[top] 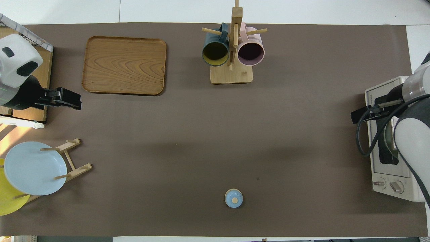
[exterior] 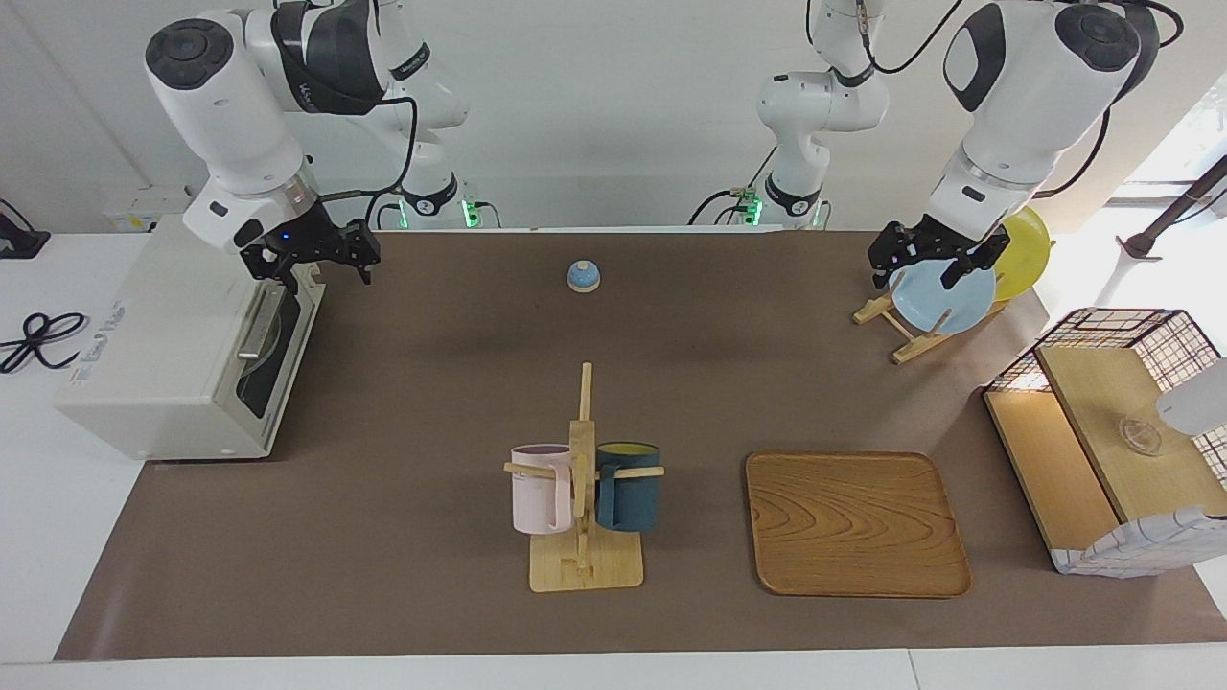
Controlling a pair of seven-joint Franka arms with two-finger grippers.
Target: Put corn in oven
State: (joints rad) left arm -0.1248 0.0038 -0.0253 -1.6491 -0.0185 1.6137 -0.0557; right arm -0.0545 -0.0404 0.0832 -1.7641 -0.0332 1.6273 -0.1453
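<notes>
Corn: not visible in either view. It does not lie on the mat, the tray or the plates; whether it sits inside the oven (exterior: 182, 355) behind the dark glass cannot be told.

Oven stands at the right arm's end of the table, door apparently shut, handle bar facing the mat. Right gripper (exterior: 312, 259) hangs over the oven's door edge, just above the handle. Fingers appear spread, nothing between them. Left gripper (exterior: 925, 259) hangs over the mat beside the wire basket, well away from the oven at the left arm's end; how far its fingers are parted cannot be told, and nothing is seen in them.

Risks, as judgement:
- If the corn is not yet in the oven, neither gripper carries it and its place is unknown, so the task could stall.
- The right gripper is close to the handle; a careless descent could knock the door or shift the oven.
- The left gripper is off to one side of the blue plate (exterior: 944, 297); a low sweep could tip it off the rack.

Containers:
- Wooden tray (exterior: 858, 522): bare.
- Pink mug (top: 251, 52) and dark blue mug (top: 215, 52) on the mug tree (exterior: 583, 517): both look empty.
- Wire basket (exterior: 1112, 431): a small clear object on its wooden floor.
- Rack also holds a yellow plate (exterior: 1026, 249).
</notes>
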